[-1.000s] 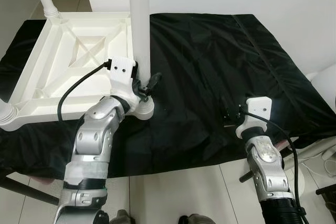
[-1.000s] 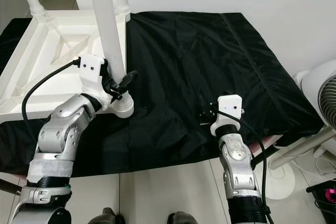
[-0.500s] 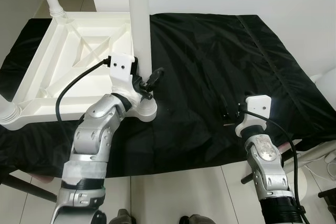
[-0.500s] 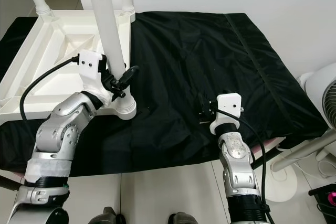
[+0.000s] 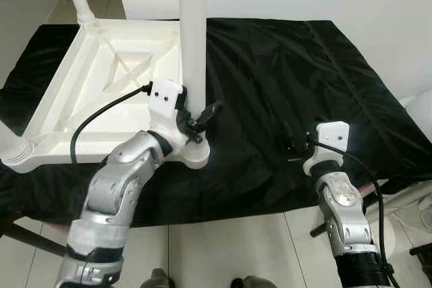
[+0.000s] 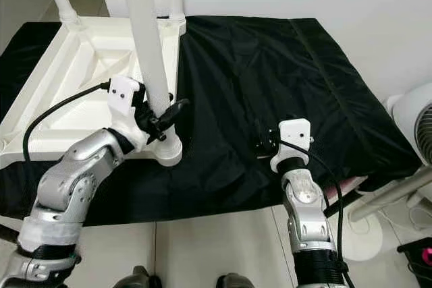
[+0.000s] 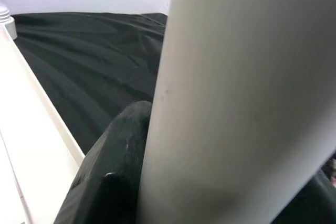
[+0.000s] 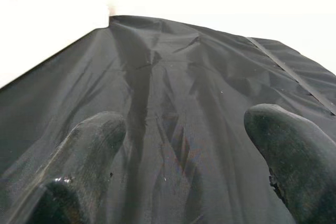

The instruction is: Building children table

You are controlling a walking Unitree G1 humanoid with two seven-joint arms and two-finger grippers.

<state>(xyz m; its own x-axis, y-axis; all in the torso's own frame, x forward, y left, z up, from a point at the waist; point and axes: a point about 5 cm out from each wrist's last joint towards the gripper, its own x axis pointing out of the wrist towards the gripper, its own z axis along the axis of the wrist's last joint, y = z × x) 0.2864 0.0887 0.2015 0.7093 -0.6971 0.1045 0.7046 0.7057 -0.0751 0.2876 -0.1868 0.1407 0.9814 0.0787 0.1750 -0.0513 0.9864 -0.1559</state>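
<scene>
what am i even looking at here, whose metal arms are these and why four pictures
The silver arms belong to a humanoid robot putting a children's table together. The two wide pictures come from the two eyes of the camera on its head, looking down. The two close pictures come from cameras on its wrists.

A black cloth covers the work surface. On it lies the white tabletop, upside down, ribs showing, with legs standing up from its corners.

The left hand is closed around the nearest white table leg, just above its corner socket; the left wrist view shows that leg up close. The right hand is held open above the cloth, holding nothing.
</scene>
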